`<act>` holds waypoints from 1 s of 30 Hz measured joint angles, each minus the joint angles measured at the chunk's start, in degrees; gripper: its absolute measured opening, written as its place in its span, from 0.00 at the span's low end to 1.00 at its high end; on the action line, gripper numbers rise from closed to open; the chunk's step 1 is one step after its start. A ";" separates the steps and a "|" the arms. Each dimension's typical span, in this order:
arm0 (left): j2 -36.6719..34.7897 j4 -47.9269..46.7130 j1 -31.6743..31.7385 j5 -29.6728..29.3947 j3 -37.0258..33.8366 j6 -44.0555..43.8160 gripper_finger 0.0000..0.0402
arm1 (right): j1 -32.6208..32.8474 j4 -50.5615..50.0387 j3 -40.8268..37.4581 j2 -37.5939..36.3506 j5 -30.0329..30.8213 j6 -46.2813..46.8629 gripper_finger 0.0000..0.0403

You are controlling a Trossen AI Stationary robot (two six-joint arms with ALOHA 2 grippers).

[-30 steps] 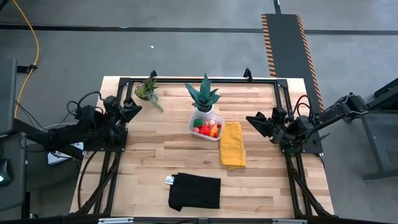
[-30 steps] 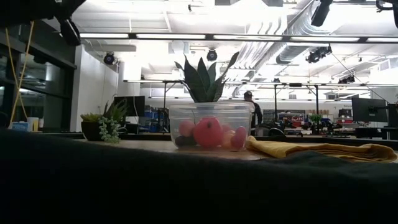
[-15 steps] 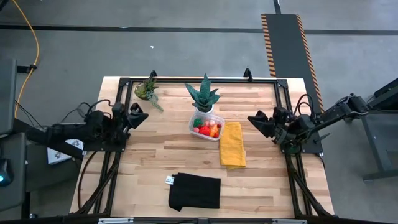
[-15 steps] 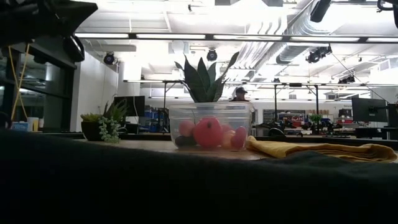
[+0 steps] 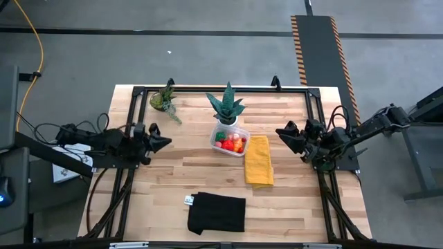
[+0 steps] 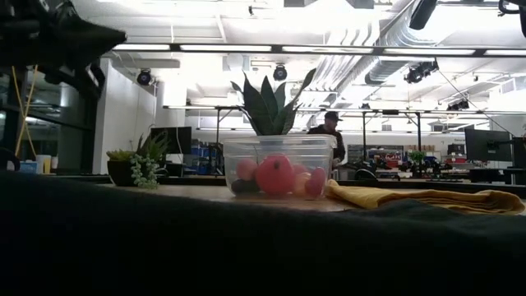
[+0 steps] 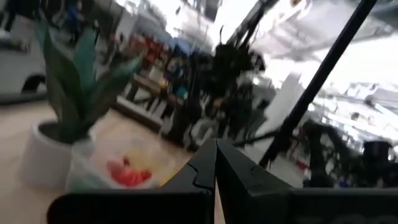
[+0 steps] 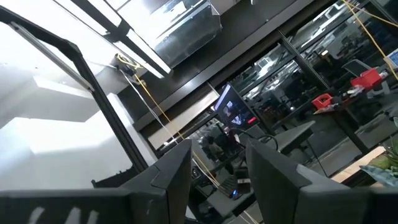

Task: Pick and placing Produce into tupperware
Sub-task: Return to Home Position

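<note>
- we find the left gripper [image 5: 168,143] well to the left of the box [image 6: 246,150], over the left part of the wooden table [image 5: 173,173], tips aimed toward the box. its wrist view shows the two fingers [image 7: 196,177] pressed together to a point, with nothing between them.
- a small leafy plant [image 5: 165,99] stands to the left of the box and farther back.
- a black cloth [image 5: 217,212] lies flat in front of the box, well apart from it and slightly to its left.
- a spiky green plant [image 5: 226,105] in a white pot [image 7: 43,155] stands just behind the box, close to its back wall.
- the box is clear and sits upright on the table. the toy fruit [image 6: 275,175] lies heaped inside it: red, orange, pink and green pieces, plus a dark one low down.
- a yellow cloth [image 5: 259,160] lies just to the right of the box. we cannot tell whether its edge touches the box.
- the right gripper [image 5: 279,131] is to the right of the box, beyond the yellow cloth, tips pointed toward the box. its wrist view shows its fingers [image 8: 168,180] parted by a moderate gap, holding nothing.
- in the low view a person [image 6: 329,136] in a cap stands far behind the box, out in the room.
</note>
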 joint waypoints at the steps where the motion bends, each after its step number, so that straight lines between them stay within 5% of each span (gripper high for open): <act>1: 0.00 -1.43 -0.32 0.12 0.00 -0.45 0.00 | 0.00 0.00 0.00 0.00 0.00 0.01 0.35; 11: 0.00 -8.17 -0.68 8.69 0.00 -3.61 0.00 | 0.00 -1.76 0.00 0.00 0.03 2.28 0.35; 19: 0.28 -8.25 -0.70 9.41 0.02 -0.17 0.00 | 0.04 -2.67 0.15 0.21 1.80 9.73 0.35; 30: 0.28 -8.22 -0.70 9.42 0.02 0.03 0.00 | -6.02 -2.79 4.33 3.74 -1.34 -24.95 0.35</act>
